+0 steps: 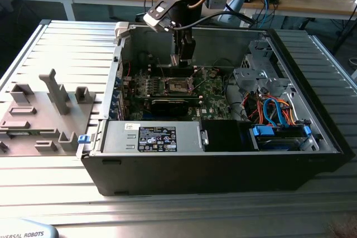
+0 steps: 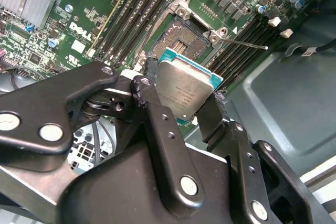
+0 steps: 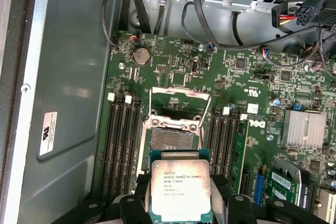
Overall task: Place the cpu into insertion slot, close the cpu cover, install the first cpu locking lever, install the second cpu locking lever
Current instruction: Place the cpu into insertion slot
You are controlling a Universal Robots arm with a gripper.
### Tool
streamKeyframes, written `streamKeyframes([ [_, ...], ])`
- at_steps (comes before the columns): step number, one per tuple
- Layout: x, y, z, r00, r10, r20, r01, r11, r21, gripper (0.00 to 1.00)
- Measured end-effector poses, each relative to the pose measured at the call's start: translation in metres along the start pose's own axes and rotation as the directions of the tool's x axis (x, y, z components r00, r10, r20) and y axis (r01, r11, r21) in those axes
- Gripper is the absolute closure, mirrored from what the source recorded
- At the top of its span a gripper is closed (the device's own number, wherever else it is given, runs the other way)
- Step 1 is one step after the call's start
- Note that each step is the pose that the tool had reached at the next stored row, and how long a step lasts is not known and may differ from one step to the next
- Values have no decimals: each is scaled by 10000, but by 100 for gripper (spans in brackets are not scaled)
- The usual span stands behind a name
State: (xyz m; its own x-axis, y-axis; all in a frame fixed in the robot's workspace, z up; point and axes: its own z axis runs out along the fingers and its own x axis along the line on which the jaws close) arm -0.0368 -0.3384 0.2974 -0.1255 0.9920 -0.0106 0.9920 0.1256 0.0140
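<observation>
The cpu [image 3: 180, 187], a flat square chip with a silver-grey top and a green rim, is gripped by two opposite edges in my gripper [image 3: 180, 195], which is shut on it. In both wrist views it hangs above the green board, a little off to one side of the insertion slot [image 3: 169, 139], whose dark recess lies uncovered. The cpu cover [image 3: 175, 123] stands swung up at the slot's far edge, and two thin wire levers [image 3: 150, 102] are raised beside it. In the second wrist view the cpu [image 2: 185, 90] sits between the black fingers [image 2: 149, 85], near the slot [image 2: 181, 40]. In the exterior view the gripper [image 1: 183, 61] hovers over the slot [image 1: 177, 86].
Rows of long memory slots [image 3: 122, 140] flank the socket on both sides. A finned heatsink [image 3: 303, 128] and bundled cables [image 3: 220, 19] lie nearby. The open black case [image 1: 223, 165] has a drive cage [image 1: 259, 73] and a power supply [image 1: 156, 137]. A grey fixture plate [image 1: 44, 115] lies on the exterior view's left.
</observation>
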Motion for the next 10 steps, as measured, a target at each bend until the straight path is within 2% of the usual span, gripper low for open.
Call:
streamKeyframes([
  [10,0,0,1,10000,54,1,-54,10000,0,46],
])
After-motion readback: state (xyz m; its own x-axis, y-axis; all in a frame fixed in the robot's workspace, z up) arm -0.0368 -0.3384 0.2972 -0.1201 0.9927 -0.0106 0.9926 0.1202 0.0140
